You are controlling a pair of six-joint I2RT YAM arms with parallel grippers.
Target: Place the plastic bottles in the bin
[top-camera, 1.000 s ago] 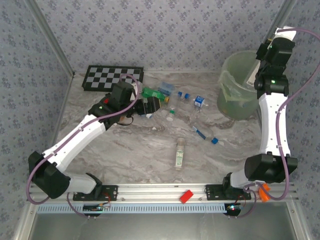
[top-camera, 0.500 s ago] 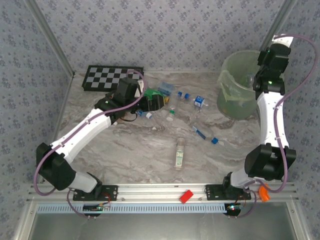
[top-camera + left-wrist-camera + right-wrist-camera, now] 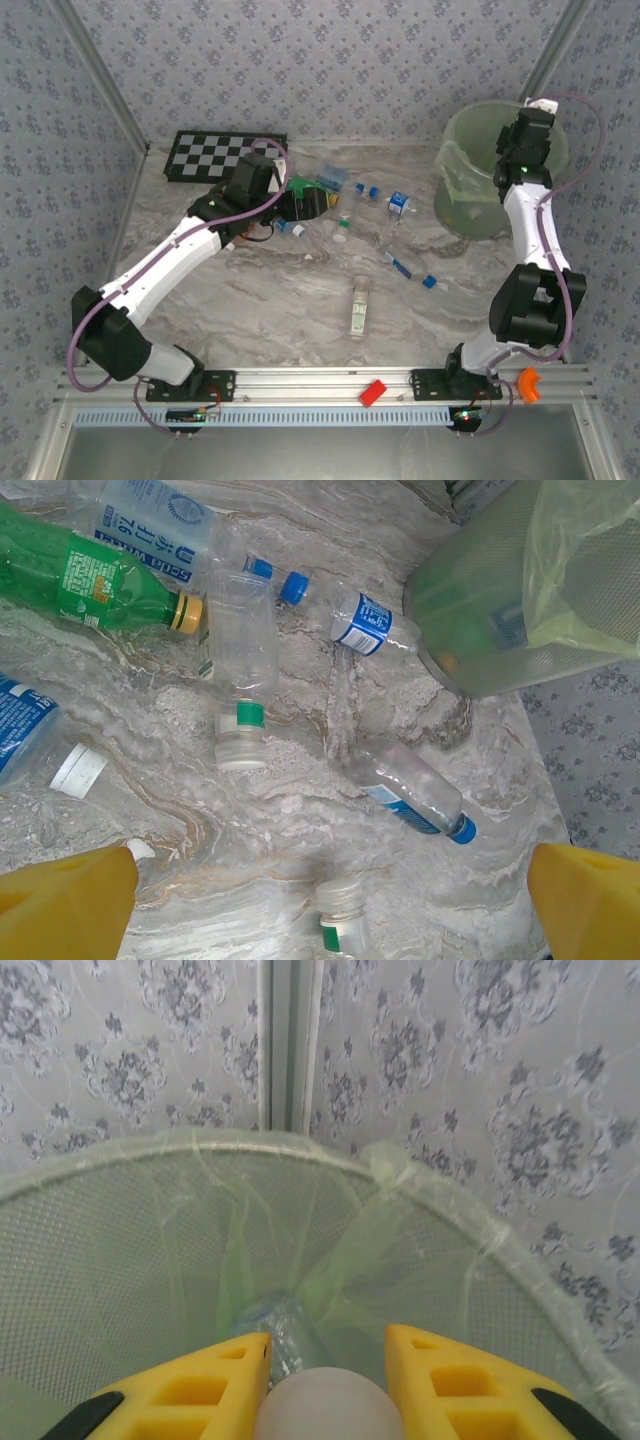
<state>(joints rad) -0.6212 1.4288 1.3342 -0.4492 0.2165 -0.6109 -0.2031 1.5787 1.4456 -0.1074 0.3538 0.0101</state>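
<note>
the right tool (image 3: 325,1358) hangs over the bin (image 3: 120,1260), its yellow fingers clamped on a clear bottle (image 3: 285,1332) that reaches down inside the rim. the left tool (image 3: 327,905) hovers with fingers spread wide above the tabletop (image 3: 160,810) — under it lie loose plastic bottles (image 3: 240,640), among them a green bottle (image 3: 90,575) and a blue-capped bottle (image 3: 410,792) near the bin.

The green bottle (image 3: 80,575) and the bin (image 3: 480,630) run off the view's edges.
</note>
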